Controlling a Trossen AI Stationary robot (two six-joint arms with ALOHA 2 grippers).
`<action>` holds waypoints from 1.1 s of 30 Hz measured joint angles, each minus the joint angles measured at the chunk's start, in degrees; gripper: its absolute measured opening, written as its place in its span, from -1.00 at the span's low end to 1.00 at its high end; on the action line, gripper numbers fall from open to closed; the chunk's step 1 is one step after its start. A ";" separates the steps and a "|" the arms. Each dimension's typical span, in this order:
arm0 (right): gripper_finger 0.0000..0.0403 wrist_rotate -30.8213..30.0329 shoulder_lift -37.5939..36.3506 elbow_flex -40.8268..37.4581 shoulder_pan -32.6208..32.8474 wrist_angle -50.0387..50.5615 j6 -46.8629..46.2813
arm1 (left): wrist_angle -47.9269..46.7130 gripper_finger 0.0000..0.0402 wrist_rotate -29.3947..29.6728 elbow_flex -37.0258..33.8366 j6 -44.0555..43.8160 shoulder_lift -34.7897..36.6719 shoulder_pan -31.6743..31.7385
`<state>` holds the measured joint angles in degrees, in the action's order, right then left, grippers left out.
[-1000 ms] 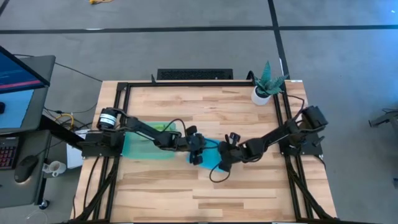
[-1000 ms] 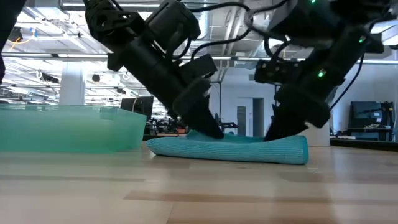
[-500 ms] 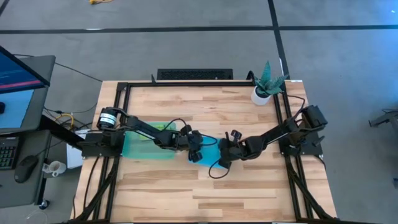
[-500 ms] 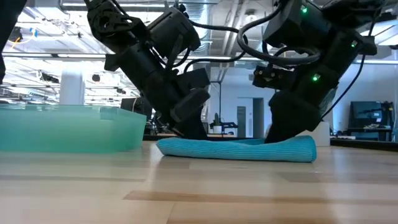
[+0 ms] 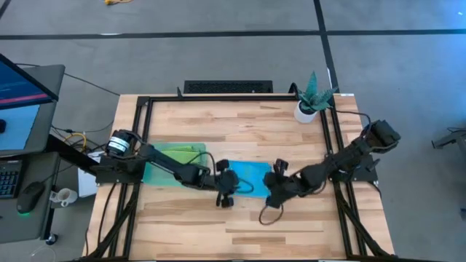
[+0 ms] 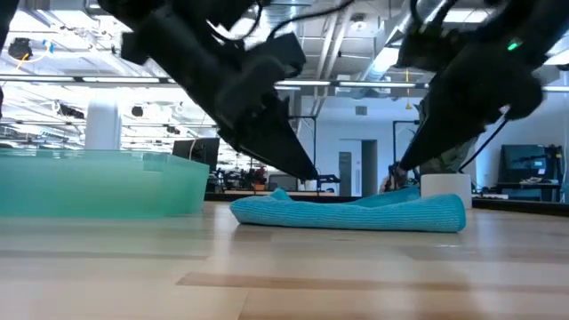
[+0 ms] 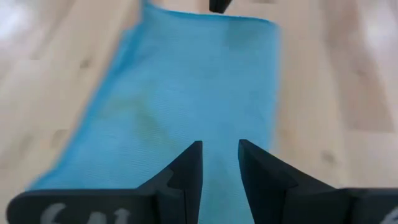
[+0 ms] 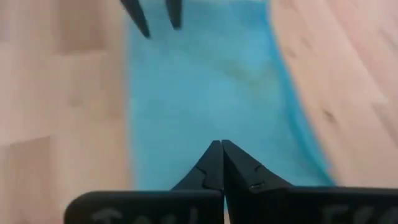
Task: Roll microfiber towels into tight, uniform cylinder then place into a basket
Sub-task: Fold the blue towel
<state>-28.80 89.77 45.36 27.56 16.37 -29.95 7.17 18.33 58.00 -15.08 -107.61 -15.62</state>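
Note:
The sky blue microfiber towel [image 5: 250, 173] lies folded into a flat strip on the wooden table, seen also in the low view [image 6: 356, 213]. My left gripper [image 7: 221, 146] hovers over the strip's left end, its fingers a narrow gap apart with nothing between them. My right gripper [image 8: 221, 144] hovers shut over the right end. The two grippers face each other along the strip. The lime green towel [image 5: 178, 151] lies in the teal basket [image 5: 156, 175] at the left.
A potted plant [image 5: 312, 98] stands at the far right corner. The basket's translucent wall [image 6: 89, 182] rises left of the blue towel. Black frame rails [image 5: 149, 98] run along the table's far and side edges. Bare wood stretches along the near side.
Both grippers have risen off the blue towel and drawn back toward the table's near edge. The towel stays flat on the table, and more of its top now shows between them.

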 joint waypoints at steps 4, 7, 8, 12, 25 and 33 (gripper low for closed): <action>-0.93 -1.56 3.20 0.00 4.16 -5.60 0.36 | -1.10 -0.52 0.35 0.01 -1.30 -0.39 -2.89; -0.91 -1.83 6.14 0.00 5.14 -7.91 0.43 | -1.45 -0.52 2.63 0.00 -2.27 -0.39 -3.88; -0.91 -1.90 7.21 0.00 5.12 -8.69 0.30 | -2.13 -0.52 3.50 0.00 -2.50 -0.39 -3.91; -0.92 -0.96 9.96 -0.01 5.04 -8.77 -0.21 | -5.75 -0.52 4.41 0.04 -4.59 -0.99 -3.24; -0.92 3.52 10.81 0.11 4.48 -6.72 -3.04 | -10.06 -0.52 -1.73 0.11 -10.31 -2.76 -3.31; -0.89 4.82 9.82 0.04 4.69 -5.51 -2.60 | -10.32 -0.52 -1.51 0.07 -10.61 -2.00 -5.90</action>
<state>-23.98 99.58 45.41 32.25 10.86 -32.55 -3.15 16.82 58.06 -25.69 -109.62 -21.52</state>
